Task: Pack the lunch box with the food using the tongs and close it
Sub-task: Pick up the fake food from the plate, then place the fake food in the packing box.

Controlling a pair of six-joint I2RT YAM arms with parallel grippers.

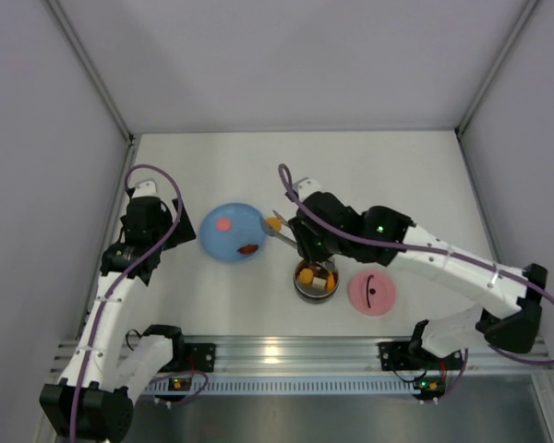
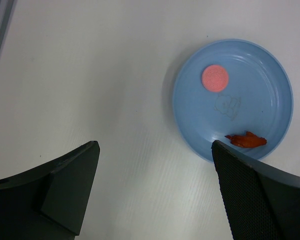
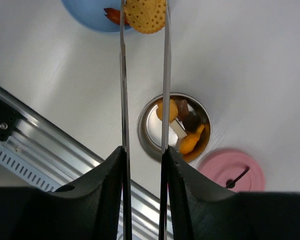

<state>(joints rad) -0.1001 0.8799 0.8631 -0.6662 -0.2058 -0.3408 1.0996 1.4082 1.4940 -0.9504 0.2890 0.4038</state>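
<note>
White tabletop [image 1: 369, 175], grey walls on three sides, metal rail [image 1: 286, 355] along the near edge. We note the left gripper [image 2: 154, 150] at left, jaws wide and holding nothing, above the surface just left of the blue plate [image 2: 260, 75]. The plate carries a round pink piece [image 2: 214, 78], an orange-red piece [image 2: 246, 140] and a faint printed cartoon outline [image 2: 227, 106]. The right gripper [image 3: 144, 152] is clamped on the tongs [image 3: 165, 75], whose tips pinch a round yellow biscuit [image 3: 145, 15] at the plate's right rim. The lunch box [image 3: 145, 135], shiny steel, stands uncovered nearer the rail, holding orange, brown and white pieces [image 3: 189, 142]. The pink lid [image 3: 217, 167], dark handle [image 3: 238, 176] up, lies flat just right of it. We find open room across the table's far half.
</note>
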